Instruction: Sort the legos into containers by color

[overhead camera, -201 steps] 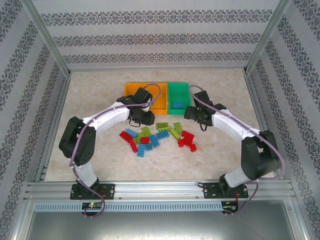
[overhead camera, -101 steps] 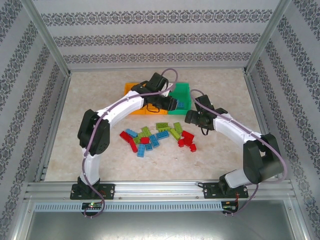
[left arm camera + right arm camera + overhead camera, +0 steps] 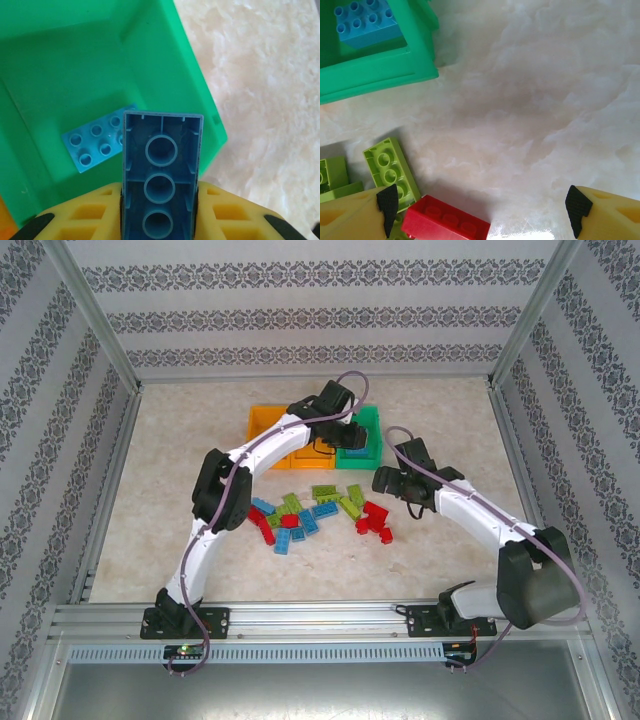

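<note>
Legos [image 3: 318,510] lie in a pile mid-table, nearest the bases: red, blue and lime mixed, touching or just apart, long axes all ways. R gripper [image 3: 386,480] hangs at approx 2 o'clock off the pile, near its red bricks. In its wrist view the fingers [image 3: 387,202] are spread wide w/ nothing betw them, bare table [image 3: 530,115] below. Red brick [image 3: 445,221] sits at 7 o'clock in that view, long axis approx 10-to-4. Lime brick [image 3: 391,172] is just beside it, hollow underside up, long axis 11-to-5.

Farther out, at 1 o'clock from the pile, L gripper [image 3: 347,432] is over the green bin [image 3: 372,425]. In its wrist view the fingers are closed on a blue brick [image 3: 161,170], gripped by its long sides. Hollow underside w/ three tubes faces the cam. Long axis runs 6-to-12, free end pointing to 12 over the bin floor. 2nd blue brick [image 3: 98,145] lies flat in the bin, studs up, at 10 o'clock of the held one, long axis approx 8-to-2, one end hidden behind it. Orange bins [image 3: 265,423] stand at 11 o'clock from the pile, one partly under the L arm.
</note>
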